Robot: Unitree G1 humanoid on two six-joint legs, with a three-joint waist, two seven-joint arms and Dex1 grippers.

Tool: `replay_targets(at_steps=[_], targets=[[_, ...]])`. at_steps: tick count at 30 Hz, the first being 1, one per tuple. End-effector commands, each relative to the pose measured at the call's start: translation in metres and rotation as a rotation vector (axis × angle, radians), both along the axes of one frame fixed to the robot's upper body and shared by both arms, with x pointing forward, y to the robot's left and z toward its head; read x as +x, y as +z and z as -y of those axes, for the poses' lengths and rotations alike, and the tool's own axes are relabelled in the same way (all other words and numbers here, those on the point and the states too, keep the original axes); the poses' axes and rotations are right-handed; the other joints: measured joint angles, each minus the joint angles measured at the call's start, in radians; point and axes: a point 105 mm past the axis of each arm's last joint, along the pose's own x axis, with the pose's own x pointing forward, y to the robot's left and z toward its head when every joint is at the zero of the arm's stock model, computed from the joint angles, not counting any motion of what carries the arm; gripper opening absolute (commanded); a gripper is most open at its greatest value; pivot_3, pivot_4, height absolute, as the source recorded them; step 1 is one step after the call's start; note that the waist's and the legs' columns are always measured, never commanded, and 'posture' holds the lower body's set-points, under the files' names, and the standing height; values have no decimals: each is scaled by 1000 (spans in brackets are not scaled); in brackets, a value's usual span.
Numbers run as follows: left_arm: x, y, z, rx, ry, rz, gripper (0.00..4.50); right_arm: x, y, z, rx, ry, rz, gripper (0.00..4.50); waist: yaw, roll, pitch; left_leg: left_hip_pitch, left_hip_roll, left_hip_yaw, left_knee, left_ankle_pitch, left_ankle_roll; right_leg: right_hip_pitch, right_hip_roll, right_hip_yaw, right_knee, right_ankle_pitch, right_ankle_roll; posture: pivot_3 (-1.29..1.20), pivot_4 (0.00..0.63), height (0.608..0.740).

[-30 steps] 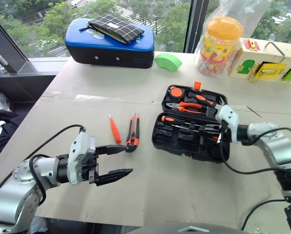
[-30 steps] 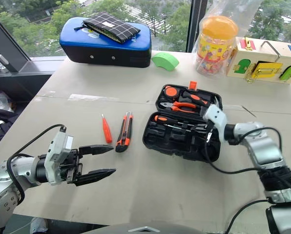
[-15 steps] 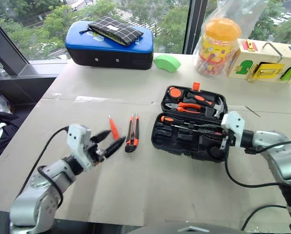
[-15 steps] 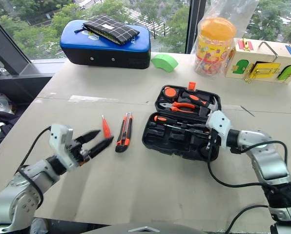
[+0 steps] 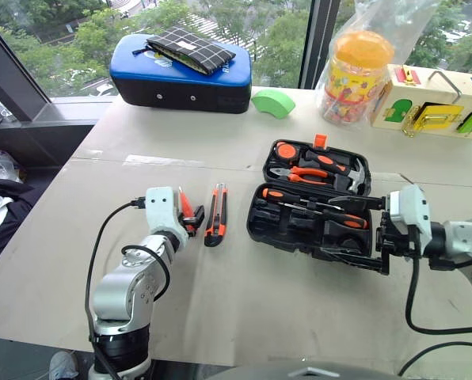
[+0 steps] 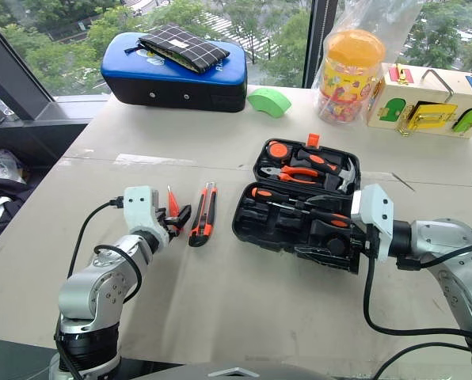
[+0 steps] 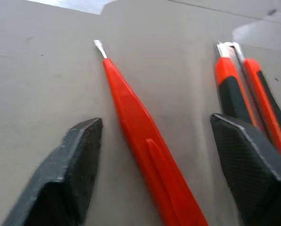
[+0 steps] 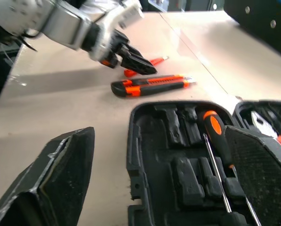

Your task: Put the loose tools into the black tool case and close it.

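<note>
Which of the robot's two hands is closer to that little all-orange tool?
Left. The left gripper straddles the small orange tool on the table; the right gripper sits at the black tool case, well away.

Open black case [image 5: 311, 214] holds screwdrivers [image 5: 315, 206]; knife [image 5: 215, 212] outside.

the thin orange tool's [image 7: 145, 155] handle end ran off the left wrist view's edge at 6 o'clock (the utility knife [image 7: 253, 101] was likewise cut, partly behind a finger [image 7: 253, 169]).

Blue case [image 5: 180, 79] with checked pouch [image 5: 188, 49], green wedge [image 5: 273, 103], yellow jar [image 5: 353, 73], latch board [image 5: 434, 101]
</note>
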Motion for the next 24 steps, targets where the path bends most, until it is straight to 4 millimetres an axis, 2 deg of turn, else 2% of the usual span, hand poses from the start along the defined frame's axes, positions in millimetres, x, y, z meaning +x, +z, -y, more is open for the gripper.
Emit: replay_targets(at_steps=[1,4,8,10,12,13,15,16,21,24], targets=[[-3,-19,3,0,-14,-74,1698,-14,17,2,7,42,72,4500,1,1,-1,0,0,0,0,0,0,0,0,0,0,-1,-2,0,150,740],[0,-11,-1,7,-21,-20,443,-17,14,5,-11,26,72,4500,1,1,-1,0,-1,1,1,0,0,0,-2,0,0,-1,-2,0,150,740],[8,32,-8,-8,-109,198,355,-19,11,7,-16,-14,69,4500,1,-1,0,0,-1,1,1,0,0,0,-4,0,0,-1,-2,0,150,740],[10,60,11,-26,-346,307,355,-23,10,9,-15,-40,66,4500,1,-4,3,-1,-1,0,1,0,0,0,-4,-1,-1,-1,-2,0,150,740],[6,77,37,-2,-649,350,355,-27,10,12,-5,-72,60,4500,4,-5,3,-3,0,-1,0,0,0,-1,-4,-3,-2,-1,-2,0,150,740],[3,80,45,18,-767,354,355,-29,10,13,-4,-84,57,4500,6,-4,3,-3,1,-1,0,0,0,-1,-5,-4,-2,-1,-3,0,150,740],[-9,80,71,61,-1116,311,355,-34,6,18,-19,-119,51,4500,8,-3,3,-3,1,0,-2,0,0,-1,-7,-3,-4,-1,-3,0,150,740],[-11,78,76,101,-1235,291,355,-35,5,20,-24,-137,51,4500,7,-2,3,-4,0,0,-2,0,0,0,-8,-4,-5,-1,-3,0,150,740],[21,63,102,385,-1675,224,355,-45,6,28,-38,-234,61,4500,7,0,4,-10,-8,2,0,0,1,-1,-9,-5,-11,-1,-2,0,150,740],[34,58,111,451,-1767,210,355,-49,6,28,-43,-261,62,4500,0,-1,4,-17,-8,0,3,-1,2,-4,-7,-8,-14,0,-1,0,150,740]])
